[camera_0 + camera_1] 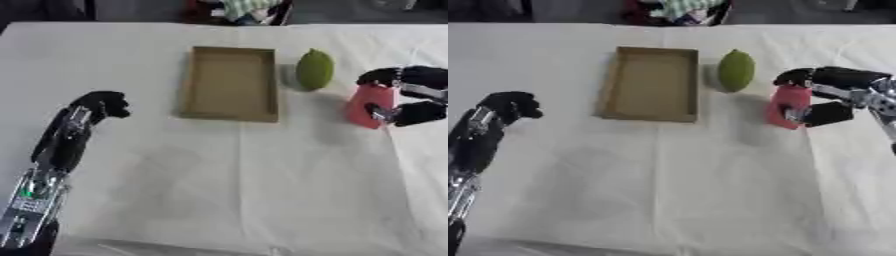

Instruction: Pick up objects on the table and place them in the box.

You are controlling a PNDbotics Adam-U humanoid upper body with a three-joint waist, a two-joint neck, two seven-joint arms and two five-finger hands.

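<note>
A shallow cardboard box [230, 82] lies open and empty at the middle back of the table. Just right of it rests a green, lemon-shaped fruit [314, 69]. Further right stands a red object [367, 106], and my right hand [827, 95] is shut on it, fingers over its top and thumb at its lower side. My left hand [101, 105] hovers at the left of the table, well clear of the box, fingers curled and holding nothing.
A white cloth [227, 180] covers the table, with wide bare room in front of the box. Dark furniture and a bundle of coloured fabric [241, 10] sit beyond the far edge.
</note>
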